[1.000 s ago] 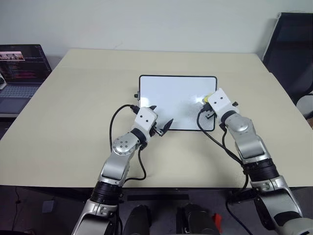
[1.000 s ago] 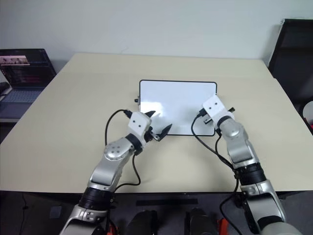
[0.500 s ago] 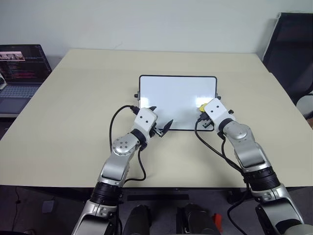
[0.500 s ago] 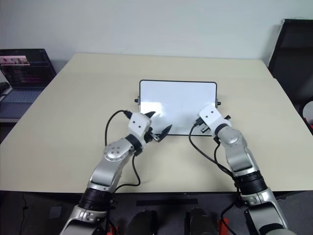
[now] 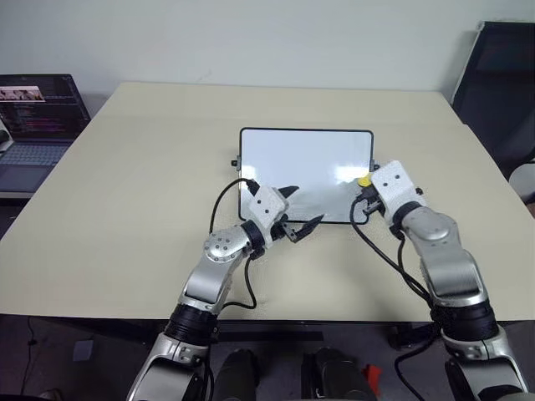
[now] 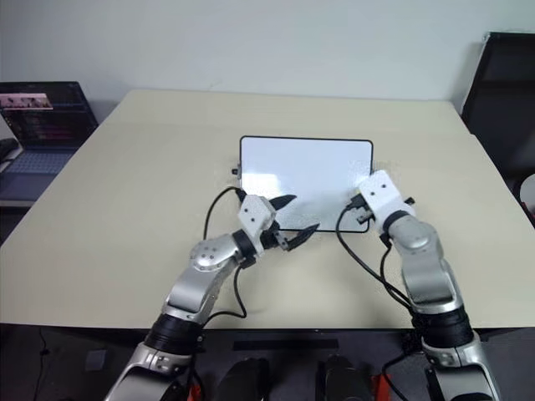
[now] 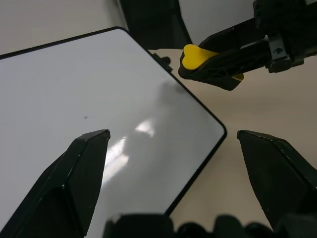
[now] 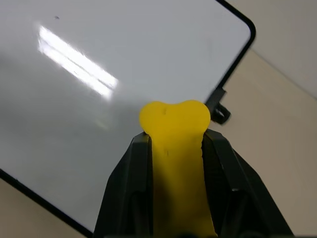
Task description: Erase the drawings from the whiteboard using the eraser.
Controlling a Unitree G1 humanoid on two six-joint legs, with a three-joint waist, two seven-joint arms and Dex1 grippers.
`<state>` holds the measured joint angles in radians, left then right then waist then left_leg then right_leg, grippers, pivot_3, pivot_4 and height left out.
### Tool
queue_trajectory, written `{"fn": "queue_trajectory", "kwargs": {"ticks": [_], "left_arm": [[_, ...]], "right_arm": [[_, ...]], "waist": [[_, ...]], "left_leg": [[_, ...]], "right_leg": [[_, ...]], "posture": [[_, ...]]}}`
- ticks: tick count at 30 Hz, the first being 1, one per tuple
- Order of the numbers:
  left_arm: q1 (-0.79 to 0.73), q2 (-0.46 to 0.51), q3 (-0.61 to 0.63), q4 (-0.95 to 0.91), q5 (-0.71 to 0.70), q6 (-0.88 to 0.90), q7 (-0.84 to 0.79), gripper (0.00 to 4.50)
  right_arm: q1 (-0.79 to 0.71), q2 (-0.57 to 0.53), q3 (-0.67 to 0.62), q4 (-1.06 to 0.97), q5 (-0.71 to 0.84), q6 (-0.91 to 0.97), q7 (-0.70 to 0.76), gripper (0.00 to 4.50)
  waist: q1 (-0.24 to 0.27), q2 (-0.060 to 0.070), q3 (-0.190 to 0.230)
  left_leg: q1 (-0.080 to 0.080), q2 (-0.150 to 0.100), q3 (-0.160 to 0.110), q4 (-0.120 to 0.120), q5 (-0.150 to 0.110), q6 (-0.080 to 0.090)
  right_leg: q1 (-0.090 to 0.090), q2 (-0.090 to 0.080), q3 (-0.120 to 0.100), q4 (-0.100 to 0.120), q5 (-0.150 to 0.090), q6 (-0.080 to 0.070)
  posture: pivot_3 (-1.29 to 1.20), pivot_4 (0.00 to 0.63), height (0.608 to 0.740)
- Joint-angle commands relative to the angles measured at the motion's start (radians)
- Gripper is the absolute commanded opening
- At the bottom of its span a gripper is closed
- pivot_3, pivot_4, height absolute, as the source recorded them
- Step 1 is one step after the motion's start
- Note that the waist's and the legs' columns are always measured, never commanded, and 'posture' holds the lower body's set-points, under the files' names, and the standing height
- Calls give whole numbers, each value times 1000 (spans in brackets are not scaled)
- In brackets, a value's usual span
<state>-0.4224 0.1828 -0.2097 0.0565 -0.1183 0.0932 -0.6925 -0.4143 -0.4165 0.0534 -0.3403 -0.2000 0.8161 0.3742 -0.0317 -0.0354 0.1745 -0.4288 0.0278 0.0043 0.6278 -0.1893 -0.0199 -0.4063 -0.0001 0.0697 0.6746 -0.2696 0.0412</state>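
Clamping the eraser (image 8: 174, 148), the right gripper (image 8: 176, 144) hung over the whiteboard (image 5: 292, 159); the left gripper (image 5: 298, 211) stood open, empty.

An open laptop (image 5: 33, 125) sits beside the beige table (image 5: 125, 167)

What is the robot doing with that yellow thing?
The robot is cleaning a whiteboard that lies flat on a table. Its right gripper is pinching the yellow eraser and holding it at the board's right edge, lifted a little off the surface. Its left gripper is open and holds nothing, down by the board's near edge. The board looks almost all white now, with just a tiny dark speck left on it.
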Motion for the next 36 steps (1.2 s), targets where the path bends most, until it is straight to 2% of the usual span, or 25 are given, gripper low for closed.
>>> {"fn": "queue_trajectory", "kwargs": {"ticks": [1,6,19,36], "left_arm": [[-27,-9,-48,-6,-28,-63,-88,4500],[-49,-21,-87,33,-31,-101,-165,4500],[-125,-48,-123,191,4,-265,-238,4500],[-145,-33,-130,288,47,-372,-253,4500]], "right_arm": [[24,-27,-65,-107,20,88,7,1018],[84,-42,-119,-177,37,204,-7,1018],[105,54,-245,-153,143,394,-55,1018],[62,-32,-248,51,224,287,-34,1018]], "waist": [[-1,0,0],[-1,0,0],[-1,0,0],[-1,0,0]], "left_leg": [[0,0,0,0,0,0],[0,0,0,0,0,0],[-1,-1,0,0,0,0],[-1,-1,0,0,0,0]], "right_leg": [[0,0,0,0,0,0],[0,0,0,0,0,0],[0,1,0,-1,0,0],[0,1,0,-1,0,0]], "posture": [[0,150,740],[0,150,740],[0,150,740],[0,150,740]]}}
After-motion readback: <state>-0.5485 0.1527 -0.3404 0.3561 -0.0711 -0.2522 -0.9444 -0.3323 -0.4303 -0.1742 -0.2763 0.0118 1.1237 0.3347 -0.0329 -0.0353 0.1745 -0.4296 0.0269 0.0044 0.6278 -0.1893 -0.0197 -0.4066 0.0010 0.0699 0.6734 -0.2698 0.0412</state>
